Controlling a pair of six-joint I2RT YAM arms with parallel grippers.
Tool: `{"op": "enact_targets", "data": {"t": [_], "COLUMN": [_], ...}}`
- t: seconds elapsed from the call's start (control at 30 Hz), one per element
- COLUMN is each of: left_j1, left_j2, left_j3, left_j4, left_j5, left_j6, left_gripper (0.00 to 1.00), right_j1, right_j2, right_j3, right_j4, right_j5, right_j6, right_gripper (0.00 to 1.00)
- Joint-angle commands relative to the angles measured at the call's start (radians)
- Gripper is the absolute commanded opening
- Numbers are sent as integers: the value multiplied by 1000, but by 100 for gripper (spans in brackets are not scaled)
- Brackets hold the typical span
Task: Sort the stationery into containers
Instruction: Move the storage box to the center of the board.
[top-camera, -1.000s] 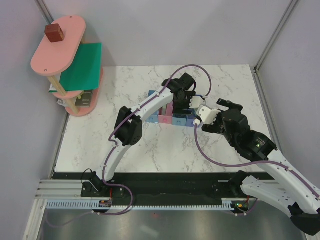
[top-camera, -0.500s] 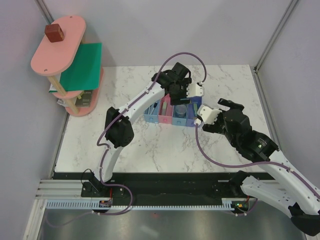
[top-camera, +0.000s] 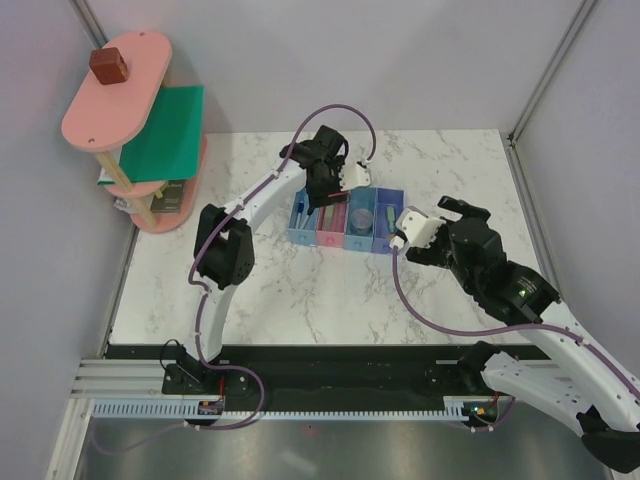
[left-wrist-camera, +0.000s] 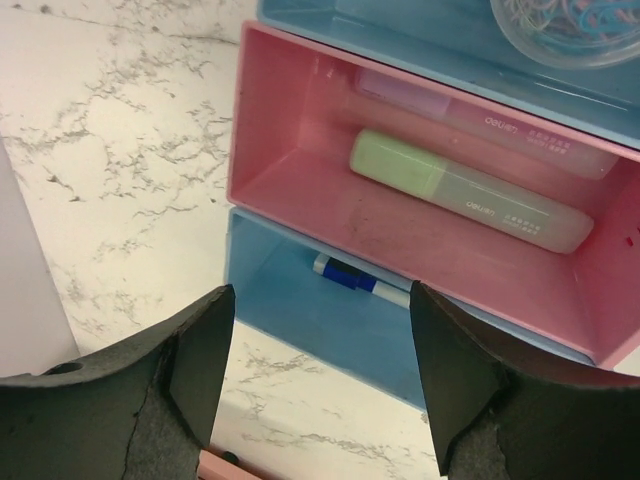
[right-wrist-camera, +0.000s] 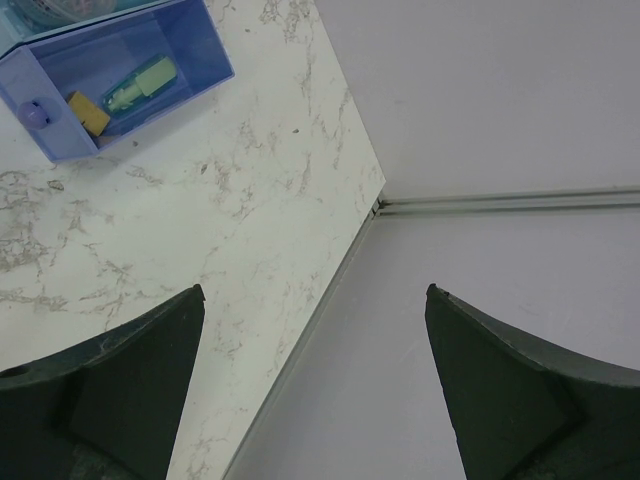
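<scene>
The left tool (left-wrist-camera: 320, 365) stands wide and empty, hovering just above the blue bin (left-wrist-camera: 300, 315) and the pink bin (left-wrist-camera: 300, 175). A second ago it hung over the right end of the row of bins (top-camera: 345, 241), close to the right tool. It has since swung toward the row's left end, leaving only the other two bins uncovered.

A white marker (left-wrist-camera: 352, 278) with a dark cap lies in the blue bin. A mint-green piece (left-wrist-camera: 460, 190) and a pink-lilac bar (left-wrist-camera: 480, 115) lie side by side in the pink bin.

The right tool (right-wrist-camera: 312, 385) is spread wide, empty and unmoved, beyond the row's right end toward the right edge of the table (top-camera: 300, 290). The purple-blue bin (right-wrist-camera: 185, 40) holds a tan block (right-wrist-camera: 88, 112) and a small green item (right-wrist-camera: 140, 85). The row sits near the table's middle.
</scene>
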Motion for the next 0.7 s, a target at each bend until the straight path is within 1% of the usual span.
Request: {"op": "enact_targets", "data": {"t": [0.0,0.17,0.5,0.67], "left_j1": [-12,-14,-27,-40], "left_j2": [-3,-38,-110,-142], "left_j3": [-35,-103,-251,-290], "left_j4": [29,27,26,23], "left_j5": [-9,38,83,107], "left_j6": [-5,-14,-54,-75], "left_gripper": [76,76,74,74], "right_j1": [-5,-6,-6,-5], "right_j2": [-14,-7,-4,-6], "right_j3": [48,49,60,55], "right_j4": [-1,3,5,8], "right_j5": [-1,-9,-7,-10], "right_j6": [21,21,19,19], "right_gripper": [98,98,98,98]}}
